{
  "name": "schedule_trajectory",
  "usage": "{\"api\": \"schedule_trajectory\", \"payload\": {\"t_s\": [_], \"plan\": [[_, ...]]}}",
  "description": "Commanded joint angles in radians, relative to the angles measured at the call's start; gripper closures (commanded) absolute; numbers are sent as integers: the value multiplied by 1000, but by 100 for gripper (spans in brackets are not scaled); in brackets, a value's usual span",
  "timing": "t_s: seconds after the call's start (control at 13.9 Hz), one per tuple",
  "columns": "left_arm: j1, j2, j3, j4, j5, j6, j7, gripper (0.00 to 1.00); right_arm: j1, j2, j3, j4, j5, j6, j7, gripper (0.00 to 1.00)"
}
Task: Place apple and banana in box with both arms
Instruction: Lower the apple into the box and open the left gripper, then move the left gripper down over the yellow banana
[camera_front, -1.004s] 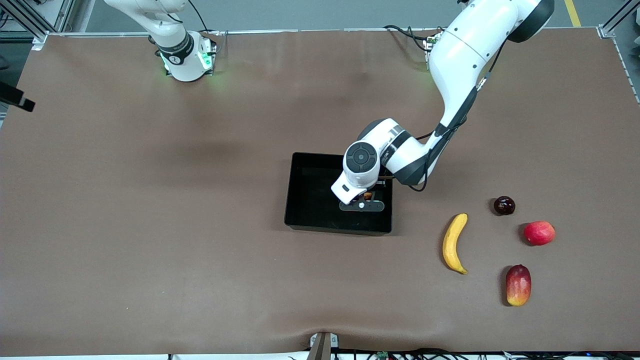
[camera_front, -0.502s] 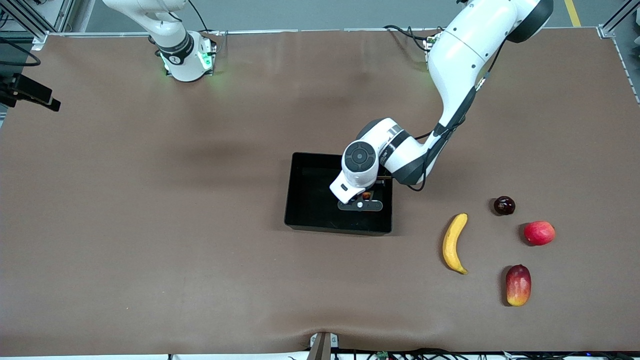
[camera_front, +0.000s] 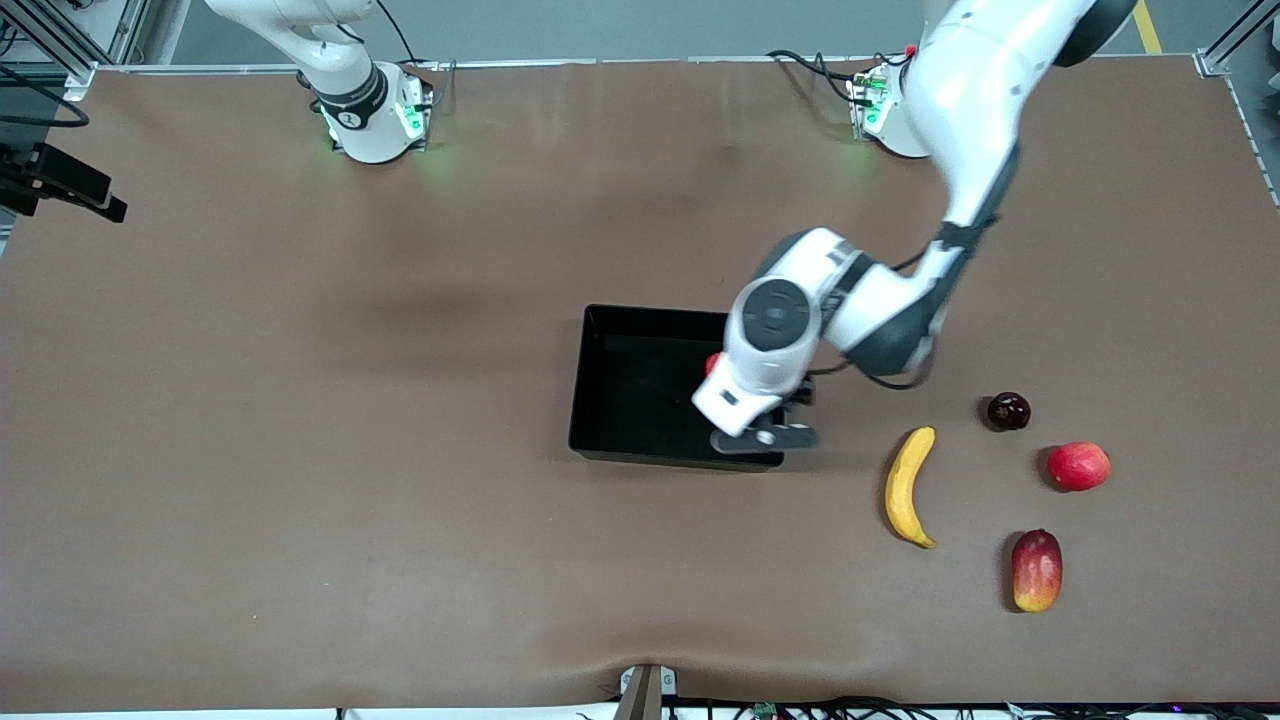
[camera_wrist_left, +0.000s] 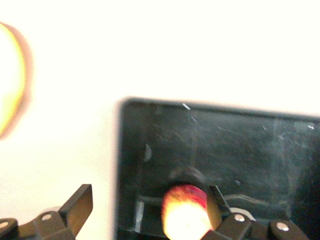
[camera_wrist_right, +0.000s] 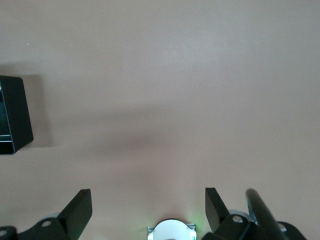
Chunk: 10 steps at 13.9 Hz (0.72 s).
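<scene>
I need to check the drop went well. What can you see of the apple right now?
The apple is small and round, red with yellowish streaks, its skin smooth-looking. It lies inside the black box, on the floor near a wall at the left arm's end. In the front view only a red sliver shows past the arm. The left hand is open over it, so nothing grips it.

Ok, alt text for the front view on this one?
The left end effector, open, hangs over the black box's corner nearest the banana, with the apple in the box. The banana, a mango and two more fruits lie on the brown table.
</scene>
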Motion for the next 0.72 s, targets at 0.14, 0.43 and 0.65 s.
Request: {"api": "schedule_trajectory", "payload": {"t_s": [0.14, 0.43, 0.65], "plan": [[168, -19, -3, -10, 14, -11, 282, 0, -2, -22, -1, -17, -27, 22, -40, 0], [293, 67, 3, -14, 23, 146, 592, 0, 1, -22, -1, -22, -27, 34, -40, 0], [355, 148, 3, -14, 15, 251, 755, 0, -1, -20, -2, -33, -27, 54, -40, 0]]}}
